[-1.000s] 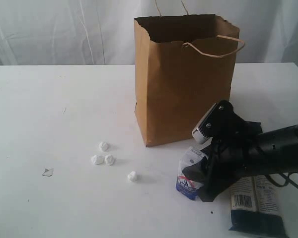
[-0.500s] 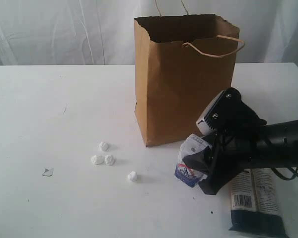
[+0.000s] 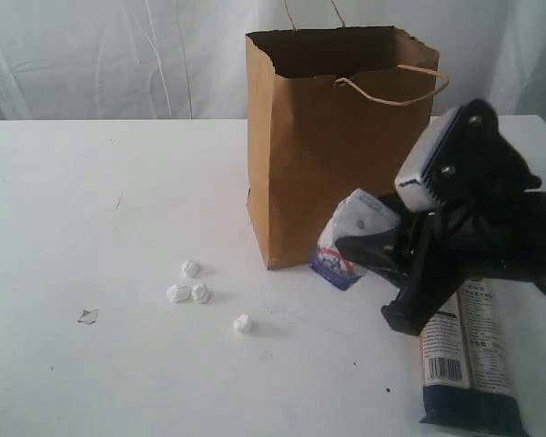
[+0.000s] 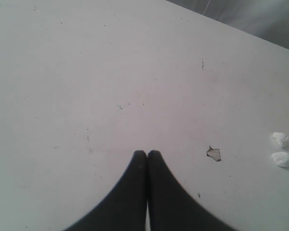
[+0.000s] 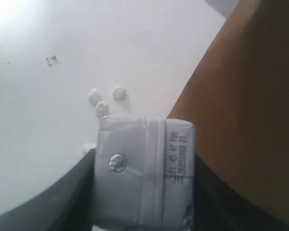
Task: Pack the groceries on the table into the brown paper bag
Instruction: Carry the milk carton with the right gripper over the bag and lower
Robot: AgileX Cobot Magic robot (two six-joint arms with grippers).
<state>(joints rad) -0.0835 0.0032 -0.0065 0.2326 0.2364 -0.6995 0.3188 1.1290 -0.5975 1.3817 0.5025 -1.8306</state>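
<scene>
My right gripper (image 3: 364, 244) is shut on the small white-blue carton (image 3: 350, 240), which hangs tilted above the white table (image 3: 118, 364) beside the lower front of the tall brown paper bag (image 3: 332, 137). The right wrist view shows the carton (image 5: 143, 171) squeezed between both black fingers, the bag's wall (image 5: 250, 96) close behind it. A long dark noodle packet (image 3: 469, 364) lies flat at the front right, under the right arm. My left gripper (image 4: 147, 154) is shut and empty over bare tabletop. The jar, can, bottle and pouch are out of view.
Several small white crumpled bits (image 3: 193, 287) lie left of the bag's base, another (image 3: 243, 322) nearer the front. A small scrap (image 3: 88, 316) lies further left. The bag's cord handle (image 3: 396, 86) hangs over its right front rim.
The right gripper has lifted the carton off the table and carried it up and back, closer to the bag's front. The noodle packet shows more fully. The left gripper is unchanged.
</scene>
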